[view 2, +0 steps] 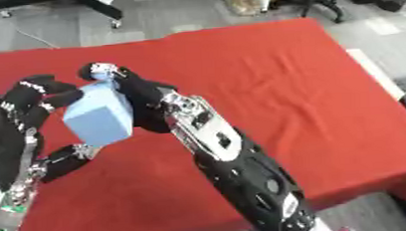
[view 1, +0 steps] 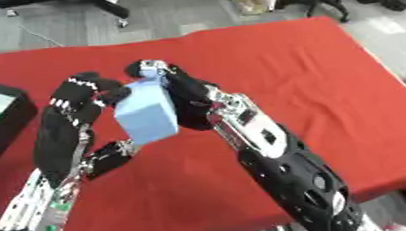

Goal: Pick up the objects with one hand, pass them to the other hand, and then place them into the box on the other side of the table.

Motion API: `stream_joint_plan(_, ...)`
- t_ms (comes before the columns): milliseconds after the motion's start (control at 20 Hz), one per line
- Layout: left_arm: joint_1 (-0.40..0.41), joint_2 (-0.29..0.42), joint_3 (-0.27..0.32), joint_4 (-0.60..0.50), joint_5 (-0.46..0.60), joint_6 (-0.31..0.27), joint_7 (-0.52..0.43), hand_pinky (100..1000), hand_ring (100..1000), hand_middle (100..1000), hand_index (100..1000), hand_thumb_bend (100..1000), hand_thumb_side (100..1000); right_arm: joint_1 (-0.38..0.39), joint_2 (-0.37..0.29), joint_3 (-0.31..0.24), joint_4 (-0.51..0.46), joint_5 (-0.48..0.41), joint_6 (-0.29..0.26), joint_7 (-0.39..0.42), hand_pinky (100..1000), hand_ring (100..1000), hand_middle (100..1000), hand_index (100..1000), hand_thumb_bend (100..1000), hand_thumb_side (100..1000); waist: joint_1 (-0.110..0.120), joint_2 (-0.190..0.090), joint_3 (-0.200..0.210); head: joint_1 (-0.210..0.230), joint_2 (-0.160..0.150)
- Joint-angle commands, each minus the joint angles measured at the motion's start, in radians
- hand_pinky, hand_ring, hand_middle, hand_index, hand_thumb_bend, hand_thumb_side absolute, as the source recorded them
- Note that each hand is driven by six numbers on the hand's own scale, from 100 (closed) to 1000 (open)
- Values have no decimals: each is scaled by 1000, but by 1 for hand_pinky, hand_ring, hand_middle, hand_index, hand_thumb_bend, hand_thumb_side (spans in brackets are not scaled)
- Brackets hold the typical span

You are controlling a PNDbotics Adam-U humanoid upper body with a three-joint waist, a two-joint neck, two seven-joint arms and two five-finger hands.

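A light blue block (view 1: pixel 147 114) hangs above the red table (view 1: pixel 327 81), between my two hands. My right hand (view 1: pixel 184 96) comes in from the lower right and curls its fingers round the block's right side and top. My left hand (view 1: pixel 67 119) rises from the lower left with its fingertips bent onto the block's upper left corner and its thumb (view 1: pixel 113 153) just under the block's lower left edge. Both hands touch the block at once.
A black box (view 1: pixel 2 123) with a green and white inside stands at the table's left edge. Beyond the table's far edge lie grey floor, chair legs and clutter. The table's right edge drops off at the right.
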Motion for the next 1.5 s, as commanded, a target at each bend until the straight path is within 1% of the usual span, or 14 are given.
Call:
stream_joint_plan(50, -19, -8, 4, -12, -12, -1, -11, 718, 604, 589, 699, 544, 182, -15, 7, 2, -19, 9, -17, 9, 1000, 532, 653, 714, 127, 1000, 2, -16, -2, -1, -3)
stream_joint_plan(150, -19, -8, 6, -13, -14, -1, -12, 719, 604, 589, 701, 541, 183, -14, 8, 2, -20, 10, -21, 10, 1000, 559, 697, 738, 198, 1000, 2, -16, -2, -1, -3)
stream_joint_plan(300, -18, -9, 9, -13, -16, 2, -11, 720, 605, 591, 704, 533, 186, -14, 8, 2, -22, 2, -28, 12, 1000, 589, 739, 769, 274, 1000, 2, -16, -2, -1, -3)
stream_joint_plan(450, -18, -9, 14, -12, -18, 7, -6, 720, 606, 593, 707, 527, 186, -15, 7, -1, -23, -15, -36, 9, 1000, 604, 756, 793, 314, 1000, 1, -17, -2, 0, -3)
stream_joint_plan(500, -18, -10, 16, -12, -19, 10, -4, 721, 606, 593, 707, 522, 187, -15, 7, -3, -23, -19, -38, 3, 1000, 617, 770, 804, 342, 1000, 1, -17, -2, 0, -3)
stream_joint_plan(600, -18, -11, 21, -12, -19, 16, 2, 721, 606, 594, 709, 518, 185, -16, 6, -8, -24, -25, -40, -17, 1000, 628, 782, 814, 367, 1000, 1, -18, -2, 1, -3)
stream_joint_plan(750, -18, -12, 28, -12, -22, 26, 12, 722, 608, 597, 712, 517, 187, -19, 5, -18, -31, -29, -42, -66, 1000, 631, 786, 817, 363, 1000, 0, -18, -2, 2, -3)
stream_joint_plan(800, -18, -12, 30, -11, -23, 30, 15, 723, 609, 599, 714, 516, 189, -20, 4, -23, -36, -29, -45, -90, 1000, 629, 785, 818, 345, 1000, 0, -18, -1, 3, -3)
stream_joint_plan(950, -18, -13, 40, -7, -26, 42, 22, 723, 610, 600, 716, 513, 196, -26, 0, -37, -58, -19, -63, -173, 1000, 625, 782, 819, 333, 1000, -1, -19, -1, 4, -3)
stream_joint_plan(1100, -19, -15, 52, -6, -28, 54, 31, 720, 607, 595, 713, 498, 169, -32, -4, -50, -81, -13, -76, -252, 1000, 620, 777, 818, 330, 1000, -1, -19, 1, 6, -3)
stream_joint_plan(1200, -20, -15, 59, -6, -28, 62, 34, 720, 606, 593, 710, 486, 155, -34, -6, -57, -93, -15, -80, -286, 1000, 619, 775, 818, 330, 1000, -2, -20, 2, 7, -3)
stream_joint_plan(1300, -21, -16, 66, -6, -27, 69, 36, 719, 605, 588, 706, 449, 141, -37, -8, -62, -103, -19, -80, -306, 1000, 618, 774, 818, 326, 1000, -2, -21, 2, 7, -3)
stream_joint_plan(1350, -22, -16, 70, -6, -26, 72, 37, 718, 603, 585, 704, 415, 128, -38, -8, -65, -107, -23, -79, -313, 1000, 618, 772, 817, 325, 1000, -3, -21, 3, 8, -3)
stream_joint_plan(1500, -22, -17, 79, -7, -20, 81, 41, 714, 598, 576, 696, 268, 100, -39, -10, -70, -119, -33, -75, -325, 1000, 617, 771, 818, 323, 1000, -4, -22, 3, 8, -3)
